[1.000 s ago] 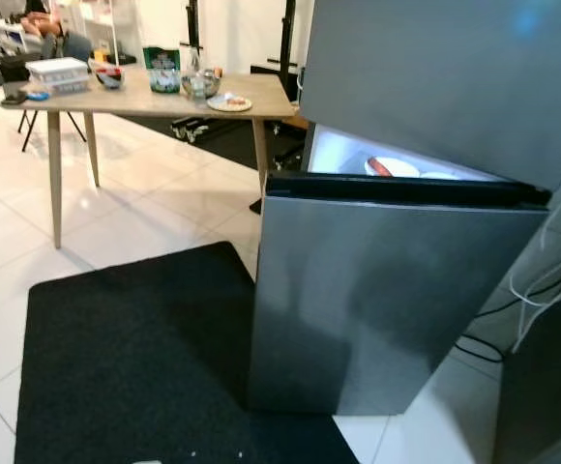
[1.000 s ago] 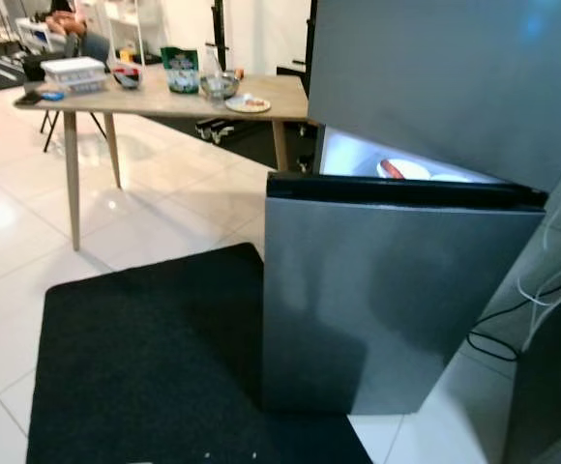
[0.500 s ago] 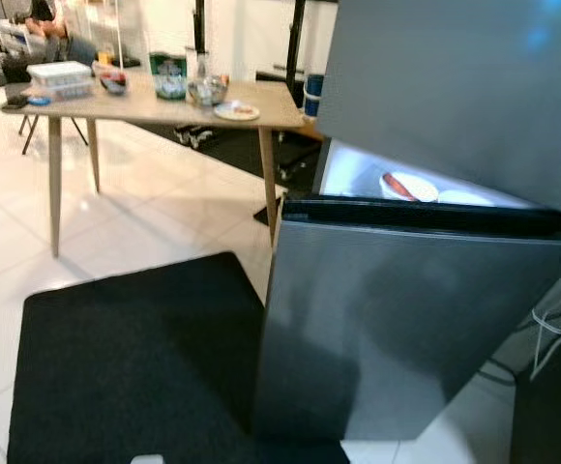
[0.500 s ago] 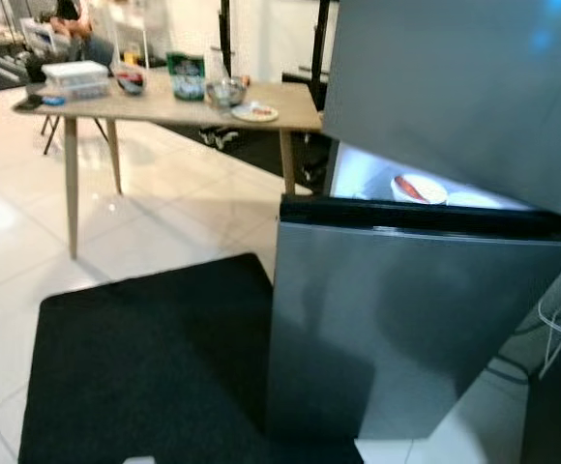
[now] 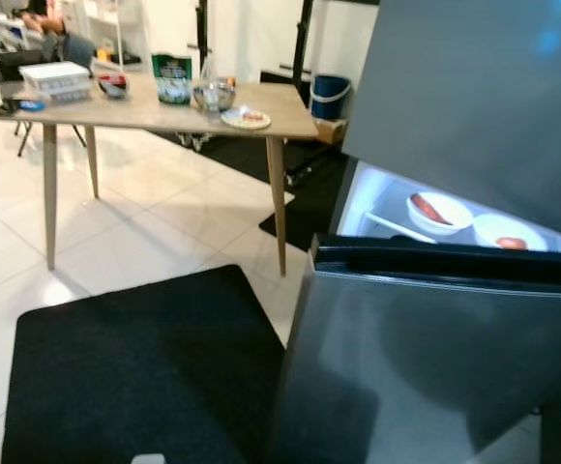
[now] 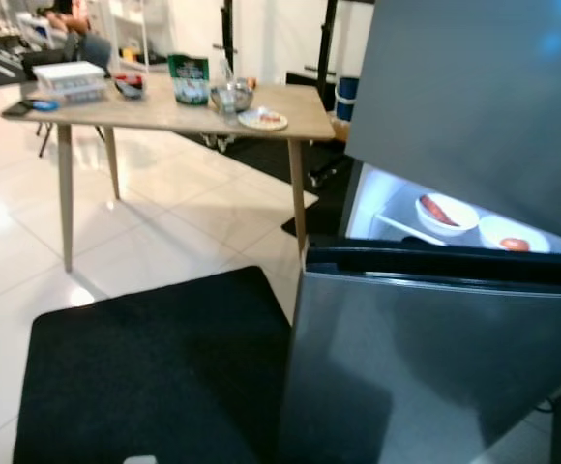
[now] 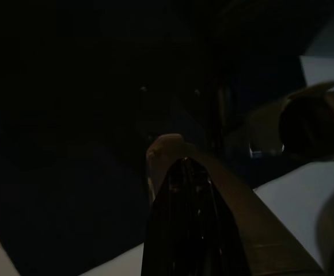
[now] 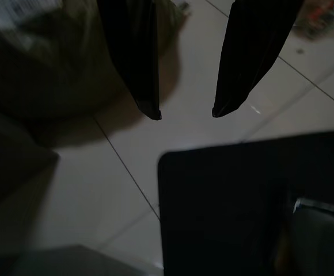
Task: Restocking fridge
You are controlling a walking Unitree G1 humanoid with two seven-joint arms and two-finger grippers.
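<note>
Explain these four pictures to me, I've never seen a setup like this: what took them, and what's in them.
A walking humanoid robot took them. The two bright pictures come from a stereo camera on its head, looking down at an open fridge with two bowls of food inside, standing beside a black mat. Behind stands a table with a green bag, a metal bowl, a plate and a plastic box. The two dark pictures come from wrist cameras. The right gripper hangs over floor tiles, fingers apart, holding nothing. The left gripper is too dark to judge.
</note>
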